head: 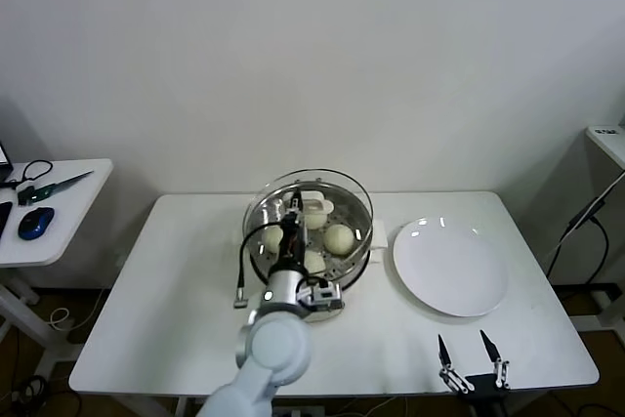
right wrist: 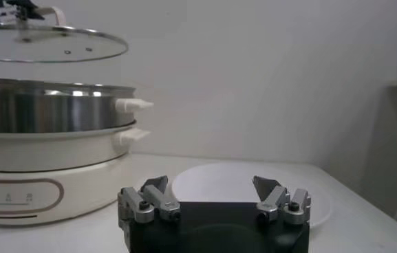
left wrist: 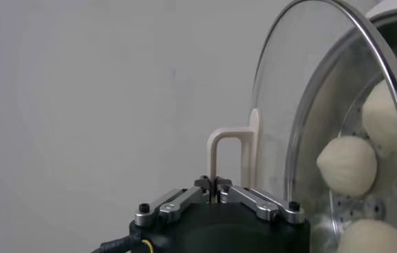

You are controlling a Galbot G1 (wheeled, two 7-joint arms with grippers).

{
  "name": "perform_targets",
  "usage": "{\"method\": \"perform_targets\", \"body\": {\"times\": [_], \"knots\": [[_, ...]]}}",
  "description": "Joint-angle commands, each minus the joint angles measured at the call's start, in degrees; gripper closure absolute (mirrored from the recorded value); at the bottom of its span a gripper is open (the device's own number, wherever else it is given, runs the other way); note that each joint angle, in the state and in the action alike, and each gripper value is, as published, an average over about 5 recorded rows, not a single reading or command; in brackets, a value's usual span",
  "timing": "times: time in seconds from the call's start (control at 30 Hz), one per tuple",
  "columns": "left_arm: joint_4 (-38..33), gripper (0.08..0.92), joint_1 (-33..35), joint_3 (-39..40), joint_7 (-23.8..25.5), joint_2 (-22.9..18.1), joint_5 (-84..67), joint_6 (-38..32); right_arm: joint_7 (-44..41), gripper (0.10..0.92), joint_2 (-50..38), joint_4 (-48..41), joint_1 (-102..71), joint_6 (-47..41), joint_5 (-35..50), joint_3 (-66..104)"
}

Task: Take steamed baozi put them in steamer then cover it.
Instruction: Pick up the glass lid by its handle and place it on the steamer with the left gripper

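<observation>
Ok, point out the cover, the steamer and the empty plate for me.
cover [right wrist: 50,45]: right wrist view, on the glass.
steamer [right wrist: 47,110]: right wrist view, on its steel wall.
plate [head: 451,271]: head view, on its bare centre.

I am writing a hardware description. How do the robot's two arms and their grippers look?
The left arm is pale grey and rounded, with a black cable looping beside its wrist. The left gripper has silver metal links with black screws on a black body. The right gripper has pointed dark fingers on silver links and a black base.
</observation>
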Motion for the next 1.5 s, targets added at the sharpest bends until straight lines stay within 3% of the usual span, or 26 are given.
{"method": "perform_targets", "body": {"times": [0.03,1.5], "knots": [[7.70,0.868,-2.48,2.94,-2.19,-2.82,2.47,0.48,0.17,0.203,-0.02,0.19,-0.11,0.56,0.36,0.13],[10.94,0.868,-2.06,0.88,-4.30,-0.46,2.50,-0.38,0.13,0.203,1.15,0.40,-0.30,1.77,-0.04,0.36]]}}
